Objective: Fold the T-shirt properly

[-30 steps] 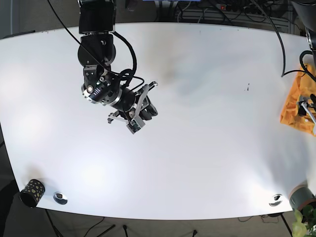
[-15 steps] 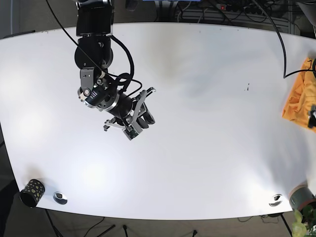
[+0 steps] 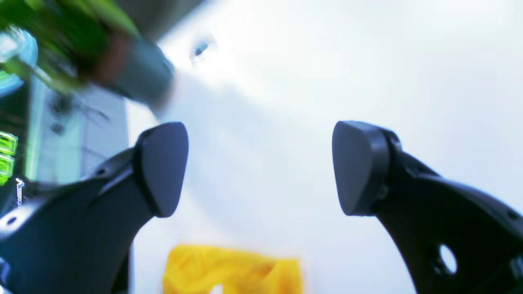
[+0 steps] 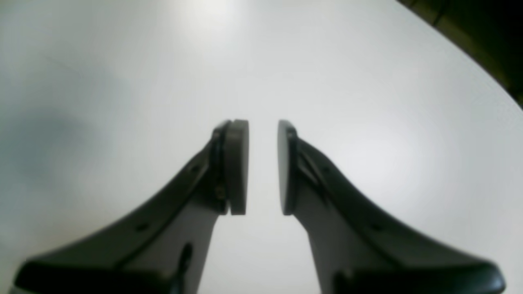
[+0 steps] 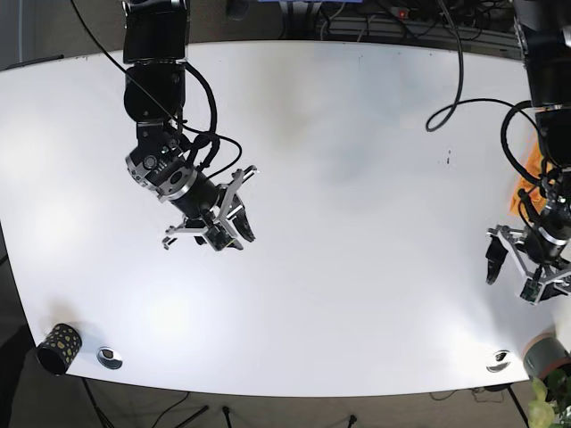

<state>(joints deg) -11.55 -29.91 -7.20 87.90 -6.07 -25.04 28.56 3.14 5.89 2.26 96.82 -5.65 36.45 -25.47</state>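
Observation:
The T-shirt is orange-yellow. In the base view only a sliver of it shows at the table's right edge, behind my left arm. In the left wrist view a blurred patch of it lies at the bottom, below the fingers. My left gripper is open and empty over bare white table, in front of the shirt. My right gripper hovers over the left middle of the table, far from the shirt. Its jaws are nearly shut, with a narrow gap and nothing between them.
The white table has a black spotted cup and a metal disc at the front left. Another disc and a grey plant pot stand at the front right corner. Cables hang near the right edge.
My left arm has come into view at the right, off the shirt and toward the table's front. My right arm has drawn back to the left.

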